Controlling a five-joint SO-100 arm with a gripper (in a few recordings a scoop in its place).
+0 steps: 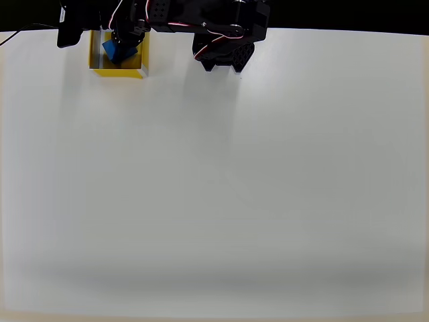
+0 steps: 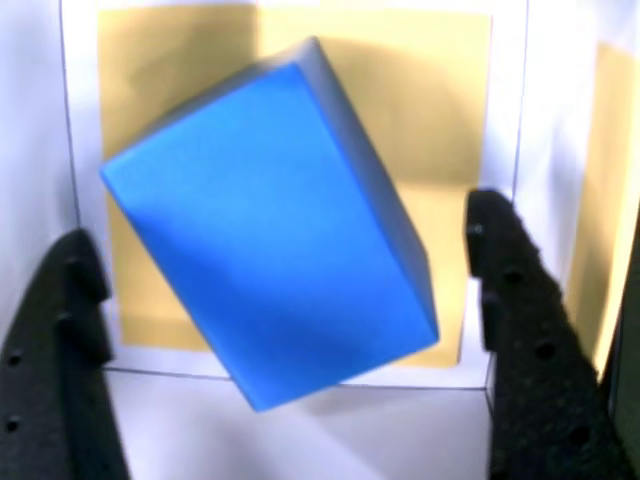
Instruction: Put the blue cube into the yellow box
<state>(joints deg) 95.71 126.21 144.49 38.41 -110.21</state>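
The yellow box (image 1: 120, 71) stands at the table's far left corner in the overhead view, under the arm's black gripper (image 1: 126, 35). The blue cube (image 1: 114, 51) lies inside it, partly covered by the gripper. In the wrist view the blue cube (image 2: 270, 240) sits tilted, one corner up, over the yellow floor of the box (image 2: 445, 120). My gripper (image 2: 280, 225) is open. Its black fingers (image 2: 520, 300) stand on either side of the cube, with a gap on each side. I cannot tell whether the cube rests on the floor or leans on a wall.
The arm's black base (image 1: 224, 57) stands at the table's far edge, right of the box. The white table (image 1: 221, 201) stretches wide toward the near edge. The box's thin whitish walls (image 2: 520, 120) surround the gripper closely.
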